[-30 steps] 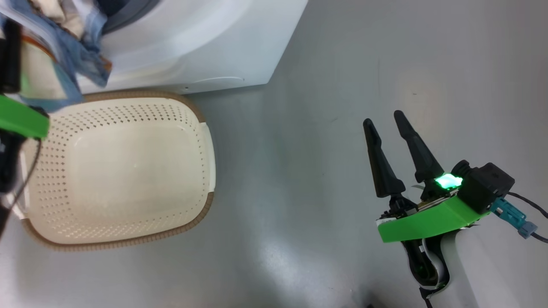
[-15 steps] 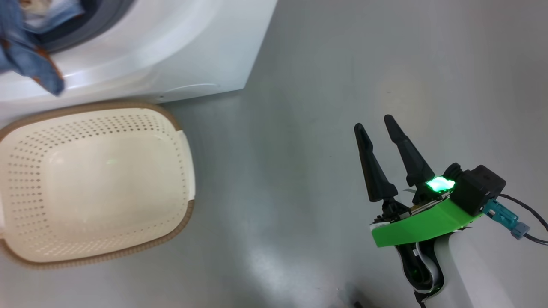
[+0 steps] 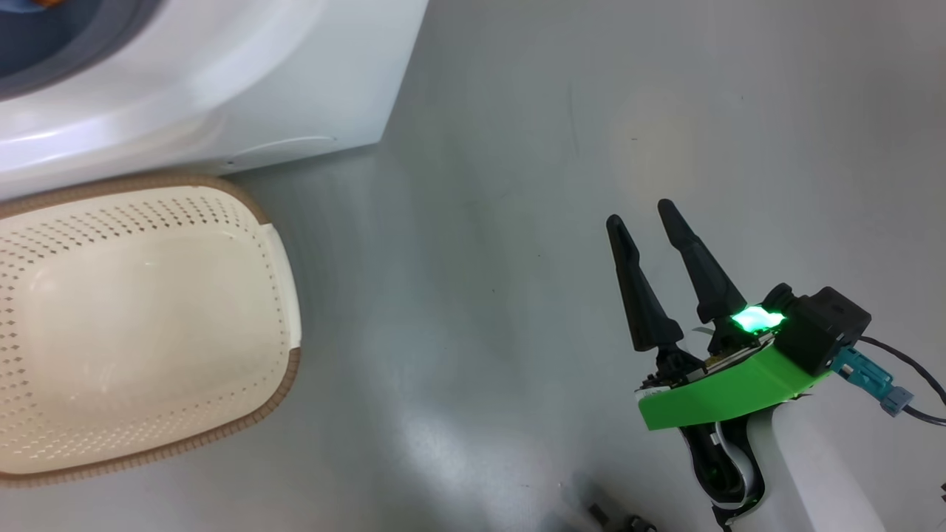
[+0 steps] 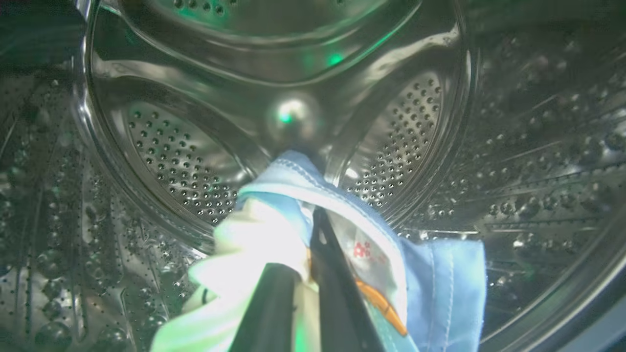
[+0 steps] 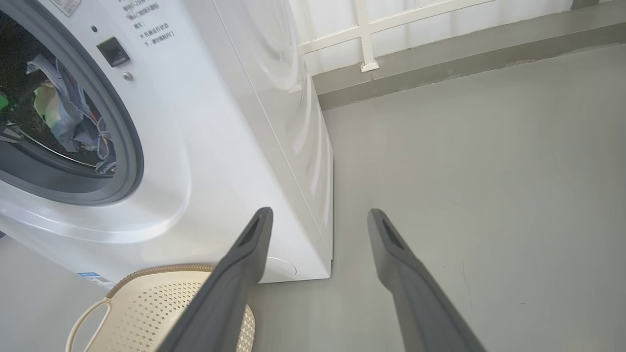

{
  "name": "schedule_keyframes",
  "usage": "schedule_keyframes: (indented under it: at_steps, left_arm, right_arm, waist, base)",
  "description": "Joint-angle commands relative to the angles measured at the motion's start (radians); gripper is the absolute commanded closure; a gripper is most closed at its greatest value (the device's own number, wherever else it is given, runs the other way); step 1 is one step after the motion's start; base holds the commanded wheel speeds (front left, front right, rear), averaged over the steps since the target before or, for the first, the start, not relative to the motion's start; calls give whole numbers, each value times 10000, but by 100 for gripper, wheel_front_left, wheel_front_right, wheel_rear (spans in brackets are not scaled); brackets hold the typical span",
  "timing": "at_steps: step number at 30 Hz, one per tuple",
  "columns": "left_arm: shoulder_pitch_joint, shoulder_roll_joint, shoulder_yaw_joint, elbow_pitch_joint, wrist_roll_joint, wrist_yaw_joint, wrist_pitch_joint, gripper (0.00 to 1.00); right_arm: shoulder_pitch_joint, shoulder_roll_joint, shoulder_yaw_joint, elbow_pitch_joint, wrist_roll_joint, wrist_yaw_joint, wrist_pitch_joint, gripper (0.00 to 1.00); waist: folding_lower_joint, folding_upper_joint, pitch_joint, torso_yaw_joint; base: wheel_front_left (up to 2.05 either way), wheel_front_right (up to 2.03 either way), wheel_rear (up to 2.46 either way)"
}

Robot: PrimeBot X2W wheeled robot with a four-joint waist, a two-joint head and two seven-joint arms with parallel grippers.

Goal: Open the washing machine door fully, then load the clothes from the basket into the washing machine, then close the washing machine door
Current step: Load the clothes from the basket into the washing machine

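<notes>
Clothes [image 4: 274, 230]: were pinched in closed left hand [image 4: 305, 254], deep inside washing machine [image 4: 176, 156]. Right hand [image 3: 641, 214]: gaped, empty. Risk: cloth snagging fingers on release could have dragged back out.

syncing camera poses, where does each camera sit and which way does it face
head view: on the head, looking down at floor, basket, washing machine; open right fingers show.
left wrist view: on left wrist, looking into the drum; left fingers shut on clothes.
right wrist view: on right wrist, looking past its open fingers at the machine's front.
Shared: head and right wrist both see the basket.
</notes>
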Motion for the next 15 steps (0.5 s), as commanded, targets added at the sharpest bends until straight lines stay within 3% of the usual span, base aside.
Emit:
schedule_keyframes:
  at_steps: [1, 8, 15]
  left_arm:
    - [83, 395, 258, -198, 277, -14, -59, 100]
    - [545, 208, -329, 444, 230, -14, -59, 100]
    - [-8, 262, -1710, 1457, -69, -14, -59, 100]
  right_arm:
    - [257, 45, 239, -265, 124, 16, -48, 0]
    - [247, 45, 304, -249, 142, 16, -48, 0]
    - [231, 45, 323, -253, 141, 16, -48, 0]
  waist:
    - [0, -1, 42, -38]
    - [0, -1, 51, 1]
    - [0, -1, 47, 42]
  base:
    - [0, 0, 0]
    - [0, 0, 0]
    - [0, 0, 0]
